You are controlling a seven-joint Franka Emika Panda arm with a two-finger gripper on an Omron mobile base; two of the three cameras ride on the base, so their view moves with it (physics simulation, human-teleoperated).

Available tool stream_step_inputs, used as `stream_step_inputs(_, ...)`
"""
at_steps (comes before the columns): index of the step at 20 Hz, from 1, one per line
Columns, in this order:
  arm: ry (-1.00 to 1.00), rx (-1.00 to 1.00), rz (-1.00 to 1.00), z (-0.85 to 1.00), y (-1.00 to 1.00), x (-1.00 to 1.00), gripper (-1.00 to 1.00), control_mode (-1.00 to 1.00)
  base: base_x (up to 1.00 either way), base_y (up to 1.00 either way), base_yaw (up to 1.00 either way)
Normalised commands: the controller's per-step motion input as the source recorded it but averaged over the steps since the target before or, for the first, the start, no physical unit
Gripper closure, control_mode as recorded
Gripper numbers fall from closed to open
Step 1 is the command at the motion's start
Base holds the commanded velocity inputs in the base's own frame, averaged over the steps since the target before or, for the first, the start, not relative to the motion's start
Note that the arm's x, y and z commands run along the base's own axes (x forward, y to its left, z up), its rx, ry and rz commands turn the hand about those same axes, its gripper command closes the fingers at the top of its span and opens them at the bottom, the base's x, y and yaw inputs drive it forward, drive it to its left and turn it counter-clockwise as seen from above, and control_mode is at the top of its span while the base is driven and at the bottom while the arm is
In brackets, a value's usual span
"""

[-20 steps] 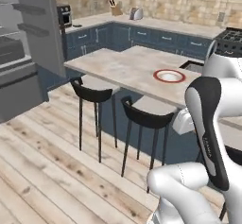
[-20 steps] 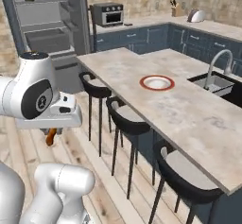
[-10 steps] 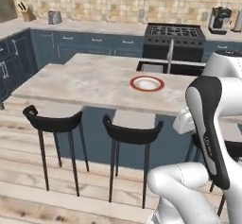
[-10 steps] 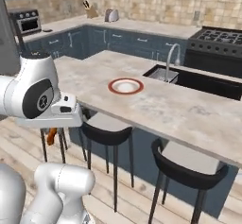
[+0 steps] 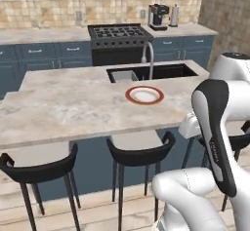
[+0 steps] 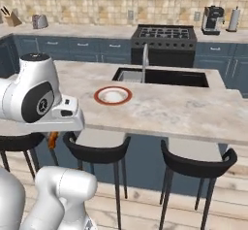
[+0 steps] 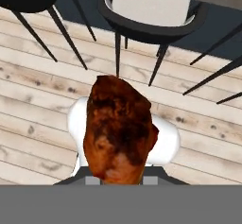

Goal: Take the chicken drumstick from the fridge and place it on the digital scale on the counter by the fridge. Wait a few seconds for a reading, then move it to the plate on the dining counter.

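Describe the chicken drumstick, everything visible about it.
The chicken drumstick is a lumpy orange-brown cooked piece with darker charred patches and a paler spot low down. In the hand view it stands between the shut gripper, its fat end pointing away, over wooden floor. In the right base view an orange bit hangs below the hand, short of the dining counter.

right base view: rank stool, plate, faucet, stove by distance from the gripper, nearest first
From the gripper, low at left, holding the chicken drumstick:
1. Stool, just right of it.
2. Plate, on the dining counter above.
3. Faucet, behind the plate.
4. Stove, back wall.
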Motion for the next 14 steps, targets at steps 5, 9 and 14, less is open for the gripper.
stream_step_inputs(5,0.0,0.0,0.0,0.0,0.0,0.0,1.0,1.0,0.68,0.19,-0.18)
stream_step_inputs(9,0.0,0.0,0.0,0.0,0.0,0.0,1.0,1.0,0.65,0.0,-0.05)
stream_step_inputs(14,0.0,0.0,0.0,0.0,0.0,0.0,1.0,1.0,0.37,0.0,0.0)
